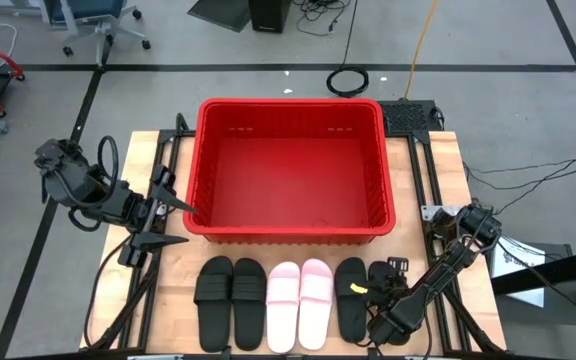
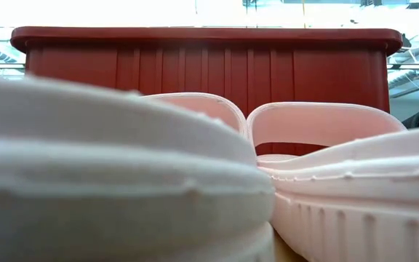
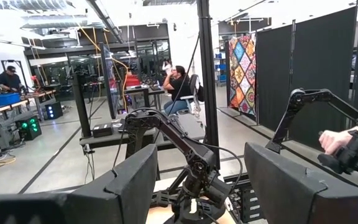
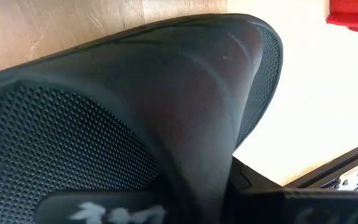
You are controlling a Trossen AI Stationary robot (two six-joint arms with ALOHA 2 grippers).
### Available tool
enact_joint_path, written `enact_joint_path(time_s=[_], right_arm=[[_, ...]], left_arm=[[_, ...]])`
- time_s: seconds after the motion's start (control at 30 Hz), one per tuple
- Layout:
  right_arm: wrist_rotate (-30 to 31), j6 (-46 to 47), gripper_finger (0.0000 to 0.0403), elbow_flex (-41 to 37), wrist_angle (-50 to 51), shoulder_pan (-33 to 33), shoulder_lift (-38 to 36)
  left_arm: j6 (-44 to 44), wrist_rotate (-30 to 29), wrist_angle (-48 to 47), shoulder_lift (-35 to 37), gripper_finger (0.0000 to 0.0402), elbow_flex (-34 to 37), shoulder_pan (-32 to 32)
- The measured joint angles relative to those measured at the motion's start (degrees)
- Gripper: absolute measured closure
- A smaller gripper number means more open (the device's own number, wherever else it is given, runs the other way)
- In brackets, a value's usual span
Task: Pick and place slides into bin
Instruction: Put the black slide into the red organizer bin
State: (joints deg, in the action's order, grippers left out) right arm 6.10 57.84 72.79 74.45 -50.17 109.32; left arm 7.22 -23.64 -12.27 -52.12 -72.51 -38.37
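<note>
while the right hand (image 1: pixel 380 322) sits clamped on the rightmost black sandal (image 1: pixel 382 290), most of that sandal is hidden under the arm; the right wrist view shows only its smooth strap and dimpled footbed. five more sandals lie in a row on the wooden worktop (image 1: pixel 173 300) in front of the bin (image 1: pixel 290 232): two black (image 1: pixel 230 300), two pale pink (image 1: pixel 299 303), one black (image 1: pixel 351 294). the bin is red ribbed plastic, rectangular. the left hand (image 1: pixel 175 222) hangs beside the bin's left front corner, fingers apart. low down, pink soles block nearly everything.
</note>
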Motion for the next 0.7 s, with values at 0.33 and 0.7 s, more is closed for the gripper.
enact_joint_path(time_s=[0.33,0.7], right_arm=[[-1.96,0.44,0.0398,0.02,4.31,0.31,-3.45],[-3.37,1.40,0.0393,0.02,0.84,0.33,-13.66]], left_arm=[[-0.02,0.00,0.00,-0.02,0.0153,0.00,-0.02],[0.00,-0.30,0.00,-0.01,0.0153,-0.01,-0.01]])
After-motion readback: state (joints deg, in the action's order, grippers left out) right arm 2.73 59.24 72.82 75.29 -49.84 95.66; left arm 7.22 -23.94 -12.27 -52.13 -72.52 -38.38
